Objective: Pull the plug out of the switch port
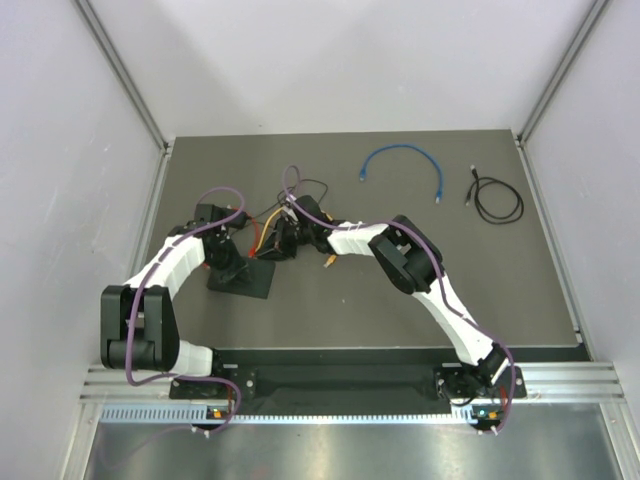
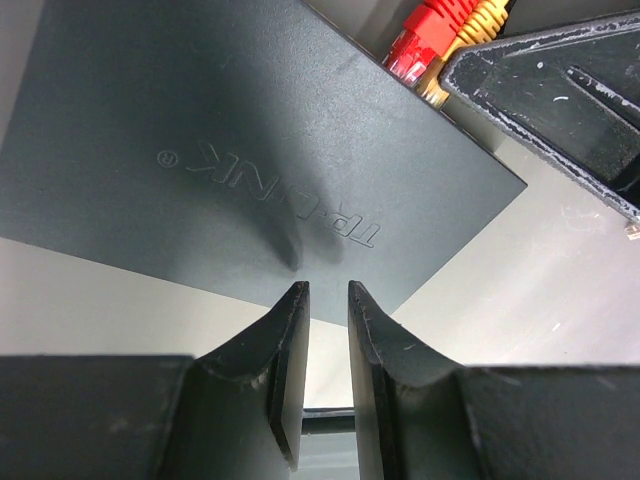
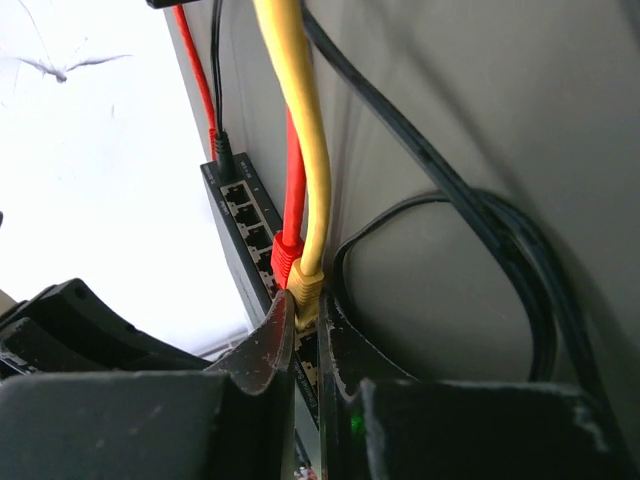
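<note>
Two arms on a dark table [image 1: 400, 310], seen from the near edge outward. Left arm, nearest: the left gripper [image 2: 328, 290] points down at the switch [image 2: 250, 130], its fingertips [image 2: 290, 320] at the slab's near edge; the jaws stand a narrow gap apart with nothing between them; whether the tips press on the top, I cannot tell. The switch lies flat on the table, left of centre, lettered top upward, under the left gripper and just in front of the right one. Right arm: reaching in from the right, the right gripper [image 3: 308, 300] is at the switch's port face, its jaws clamped together on the yellow plug [image 3: 307, 288], one finger on each side of the boot; the plug sits at the port row. Just beside it a red plug [image 3: 287, 255] is seated in the neighbouring port; a black power cord [image 3: 220, 150] enters at the row's end. Far side of the table, well apart from both arms: a blue cable [image 1: 405, 152] lying in an arc; to its right, a coiled black cable [image 1: 497, 203].
</note>
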